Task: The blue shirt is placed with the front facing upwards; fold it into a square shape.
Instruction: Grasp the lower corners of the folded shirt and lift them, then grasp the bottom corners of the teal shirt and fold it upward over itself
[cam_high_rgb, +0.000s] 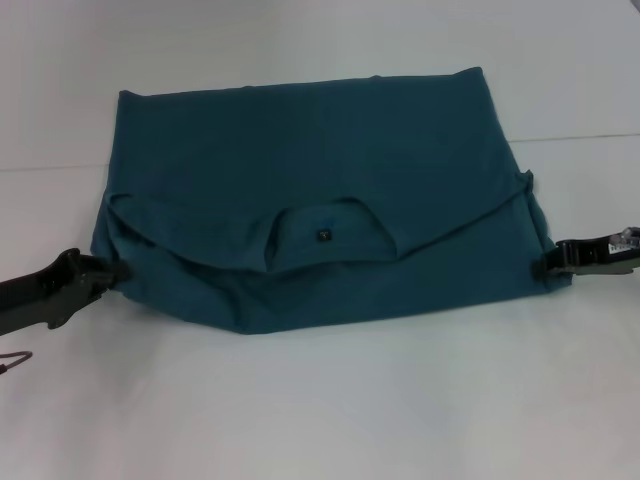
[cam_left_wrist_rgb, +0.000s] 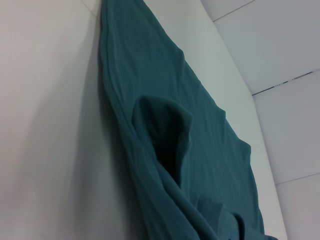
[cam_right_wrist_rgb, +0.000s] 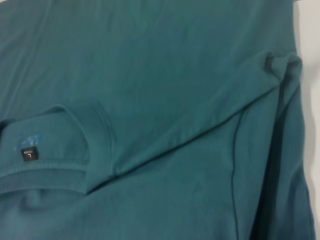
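The blue shirt (cam_high_rgb: 310, 200) lies folded into a wide block on the white table, with its collar and small dark neck label (cam_high_rgb: 322, 236) turned toward the near side. A diagonal fold edge runs from the collar out to each side. My left gripper (cam_high_rgb: 112, 270) sits low at the shirt's near left corner, touching the cloth, where creases run toward its tip. My right gripper (cam_high_rgb: 548, 263) rests against the shirt's right edge. The left wrist view shows the shirt (cam_left_wrist_rgb: 170, 140) bunched up close to the camera. The right wrist view shows the collar (cam_right_wrist_rgb: 95, 145) and label (cam_right_wrist_rgb: 29, 154).
The white table (cam_high_rgb: 320, 400) stretches on all sides of the shirt, with a seam line (cam_high_rgb: 580, 137) across its back. A small wire loop (cam_high_rgb: 14, 362) pokes in at the near left edge.
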